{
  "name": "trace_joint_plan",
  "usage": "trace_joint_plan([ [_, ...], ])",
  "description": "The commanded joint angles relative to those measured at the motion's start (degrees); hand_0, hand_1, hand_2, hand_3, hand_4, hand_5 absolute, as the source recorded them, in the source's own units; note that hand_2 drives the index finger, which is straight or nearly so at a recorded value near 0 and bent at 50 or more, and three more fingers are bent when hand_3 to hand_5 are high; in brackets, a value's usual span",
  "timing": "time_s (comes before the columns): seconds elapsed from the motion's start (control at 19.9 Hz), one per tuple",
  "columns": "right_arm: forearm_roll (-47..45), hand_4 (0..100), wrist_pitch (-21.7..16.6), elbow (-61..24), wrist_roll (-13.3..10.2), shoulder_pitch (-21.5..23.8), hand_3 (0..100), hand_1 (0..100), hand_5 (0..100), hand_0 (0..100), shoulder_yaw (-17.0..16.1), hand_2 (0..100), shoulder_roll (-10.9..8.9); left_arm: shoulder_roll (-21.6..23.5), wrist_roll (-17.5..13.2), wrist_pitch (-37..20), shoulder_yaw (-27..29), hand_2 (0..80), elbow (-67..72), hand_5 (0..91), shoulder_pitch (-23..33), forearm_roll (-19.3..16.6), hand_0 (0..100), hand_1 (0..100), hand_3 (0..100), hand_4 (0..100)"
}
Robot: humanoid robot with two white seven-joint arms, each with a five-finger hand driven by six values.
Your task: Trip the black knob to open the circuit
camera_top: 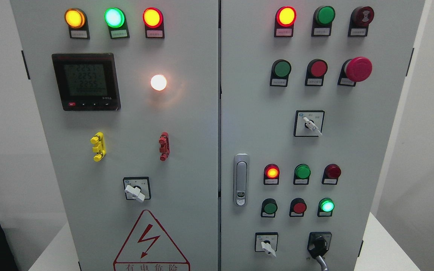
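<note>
A black rotary knob (319,244) sits on the grey control cabinet (187,113) at the lower right of the right door. Its grey cable points down and slightly right, reaching the bottom edge of the picture. Neither of my hands nor either arm shows in the head view.
White selector switches sit to the knob's left (266,244), higher on the right door (310,124) and on the left door (135,191). A red mushroom button (357,69), lit lamps, push buttons, a door handle (241,180) and a meter (86,81) fill the panel.
</note>
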Motion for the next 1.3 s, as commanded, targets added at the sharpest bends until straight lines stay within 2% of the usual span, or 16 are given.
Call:
trace_joint_plan([
  [0.0,-0.1,96,-1.5,-2.0,1.1,-0.9,100,100,83,97,1.0,0,-0.13,0.0,0.0,0.1,0.1,0.0,0.1,0.0,0.0,0.1,12,39,0,0],
  [0.45,-1.3,96,-1.6,-2.0,1.1,-0.7,100,100,83,97,0.0,0,-1.19,0.0,0.0,0.1,0.1,0.0,0.1,0.0,0.0,0.1,12,39,0,0],
  [1.1,-2.6,96,-1.6,-2.0,1.0,-0.4,100,100,82,98,-0.7,0,-1.71,0.0,0.0,0.0,0.1,0.0,0.1,0.0,0.0,0.1,12,39,0,0],
  [1.25,-2.6,96,-1.7,-2.0,0.4,-0.2,100,100,82,98,-1.0,0,-1.71,0.0,0.0,0.1,0.1,0.0,0.1,0.0,0.0,0.1,12,39,0,0],
])
